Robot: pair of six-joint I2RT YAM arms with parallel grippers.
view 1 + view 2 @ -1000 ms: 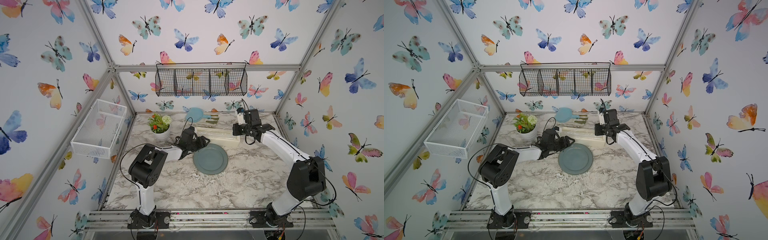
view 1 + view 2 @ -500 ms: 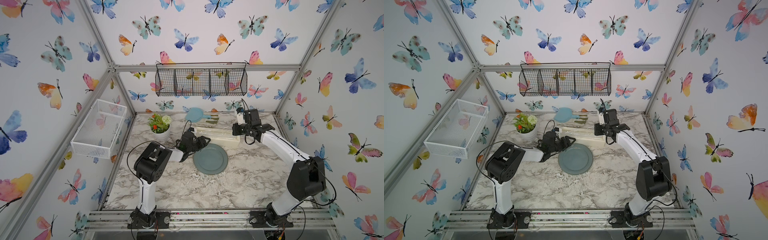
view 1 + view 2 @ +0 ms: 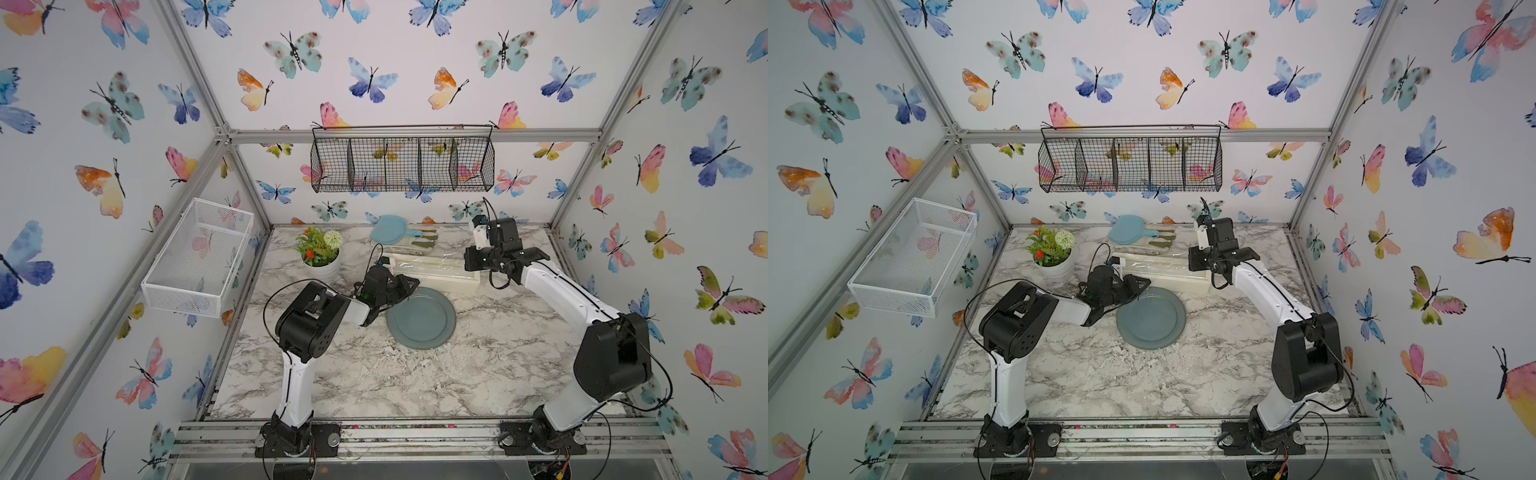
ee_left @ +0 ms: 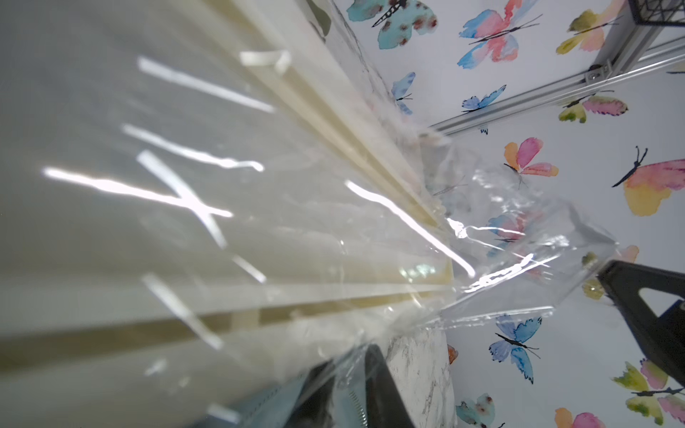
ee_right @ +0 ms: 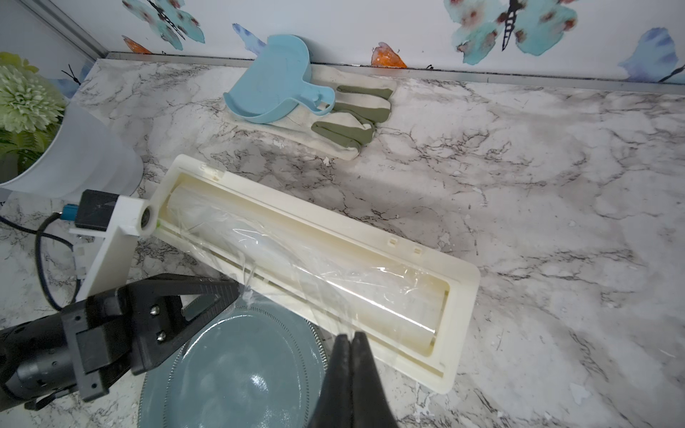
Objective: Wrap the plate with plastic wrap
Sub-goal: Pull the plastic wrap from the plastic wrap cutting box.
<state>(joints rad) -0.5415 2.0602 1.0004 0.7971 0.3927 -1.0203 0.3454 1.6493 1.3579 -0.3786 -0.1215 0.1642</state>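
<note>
Pinching wrap (image 5: 333,281): L hand (image 5: 235,291), R hand (image 5: 350,339)

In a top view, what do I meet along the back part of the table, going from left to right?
potted plant → light-blue dustpan → gloves → right arm

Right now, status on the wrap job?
Grippers: left gripper and right gripper both shut on the plastic wrap edge. The plate not yet covered. In the way: dispenser box close behind it, lid open.
</note>
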